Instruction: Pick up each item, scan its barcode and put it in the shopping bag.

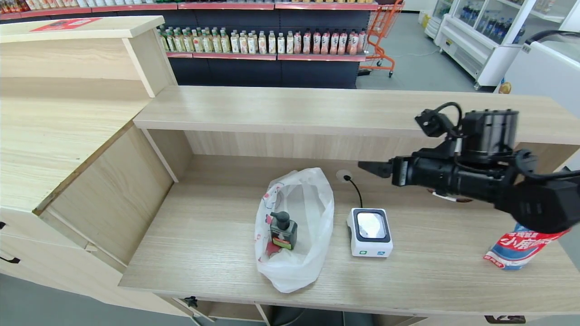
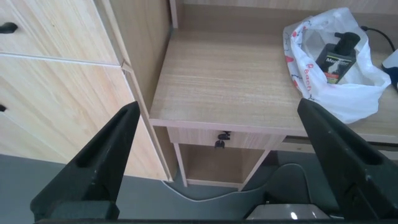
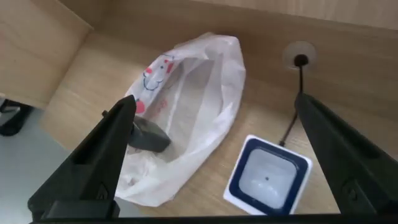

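The right claw [image 1: 374, 168] hangs above the table [image 1: 204, 244] with its tip toward 9 o'clock; seen side-on from the head, its opening cannot be judged here. The shopping bag [image 1: 294, 226] lies on the table at about 8 o'clock from that tip, well apart from it, mouth open. A dark pump bottle [image 1: 283, 231] stands inside it. The scanner [image 1: 370, 232] sits at 6 o'clock from the claw, just beside the bag at the bag's 3 o'clock, window facing up. Its cable [image 1: 358, 192] runs toward 12 o'clock into a grommet [image 1: 344, 175] in the table. A blue, red and white packet [image 1: 516, 249] rests on the table at 4 o'clock from the claw, partly hidden by the arm.

In the left wrist view, the left claw [image 2: 217, 106] has its fingers [image 2: 348, 162] spread wide with nothing between them. It hangs off the table's front edge, near a corner. The shopping bag [image 2: 336, 93] with the pump bottle [image 2: 339, 56] lies on the table [image 2: 217, 81] beyond the claw, clear of both fingers. A drawer lock [image 2: 220, 139] shows under the edge, and a cabinet [image 2: 50, 62] stands beside the table.

In the right wrist view, the right claw [image 3: 214, 101] is spread wide, fingers [image 3: 93, 174] holding nothing. The shopping bag [image 3: 199, 93] lies below, between the fingers, and the pump bottle [image 3: 149, 137] shows as a dark shape close to one of them. The scanner [image 3: 267, 180] lies below too, nearer the other finger. Its cable [image 3: 292, 124] leads to the grommet [image 3: 301, 60].
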You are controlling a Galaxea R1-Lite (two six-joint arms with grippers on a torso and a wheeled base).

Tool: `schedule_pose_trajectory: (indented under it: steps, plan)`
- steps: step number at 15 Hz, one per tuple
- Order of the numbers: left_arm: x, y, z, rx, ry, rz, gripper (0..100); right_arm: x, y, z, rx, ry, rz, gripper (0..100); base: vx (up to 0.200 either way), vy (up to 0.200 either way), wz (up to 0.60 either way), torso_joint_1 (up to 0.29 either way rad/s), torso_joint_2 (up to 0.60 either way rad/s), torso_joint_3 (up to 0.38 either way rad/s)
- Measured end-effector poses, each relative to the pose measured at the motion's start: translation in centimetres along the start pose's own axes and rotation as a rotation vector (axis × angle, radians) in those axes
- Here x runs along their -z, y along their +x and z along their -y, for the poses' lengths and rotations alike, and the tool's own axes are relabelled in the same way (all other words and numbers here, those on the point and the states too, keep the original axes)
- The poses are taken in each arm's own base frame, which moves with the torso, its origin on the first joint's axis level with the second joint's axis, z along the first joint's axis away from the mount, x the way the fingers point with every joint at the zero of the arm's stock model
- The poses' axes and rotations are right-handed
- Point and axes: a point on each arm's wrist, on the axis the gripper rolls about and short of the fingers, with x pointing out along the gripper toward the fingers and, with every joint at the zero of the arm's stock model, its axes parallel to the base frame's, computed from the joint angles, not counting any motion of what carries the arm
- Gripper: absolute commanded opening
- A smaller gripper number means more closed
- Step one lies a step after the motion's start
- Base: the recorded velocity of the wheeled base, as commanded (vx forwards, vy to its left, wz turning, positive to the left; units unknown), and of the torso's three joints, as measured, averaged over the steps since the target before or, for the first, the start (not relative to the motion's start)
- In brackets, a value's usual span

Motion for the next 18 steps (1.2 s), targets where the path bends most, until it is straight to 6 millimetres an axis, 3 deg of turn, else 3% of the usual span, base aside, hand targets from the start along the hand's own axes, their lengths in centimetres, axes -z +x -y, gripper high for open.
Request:
schedule_pose_trajectory:
  steps: [2, 4, 7, 13, 18]
  plan:
    - [0.0, 0.0, 0.0, 0.000, 0.000, 0.000, 100, -0.3, -4.1, 0.3, 0.066, 0.058, 0.002, 100, 0.000, 0.000, 0.00, 0.000, 0.00, 0.000]
    - [0.0, 0.0, 0.0, 0.000, -0.007, 0.000, 100, 0.8, -7.8, 0.7, 0.128, 0.120, -0.008, 100, 0.000, 0.000, 0.00, 0.000, 0.00, 0.000]
    - [0.0, 0.0, 0.0, 0.000, -0.005, 0.000, 100, 1.9, -11.4, 1.3, 0.202, 0.149, 0.006, 100, 0.000, -0.200, 0.00, 0.004, 0.00, 0.002]
    - [0.0, 0.0, 0.0, 0.000, -0.026, 0.001, 100, 3.0, -15.1, 0.5, 0.260, 0.301, -0.064, 100, 0.000, -0.200, 0.00, 0.002, 0.00, 0.002]
    - [0.0, 0.0, 0.0, -0.003, -0.031, 0.001, 100, 2.6, -16.4, -0.2, 0.257, 0.325, -0.051, 100, 0.000, -0.200, 0.00, 0.002, 0.00, 0.000]
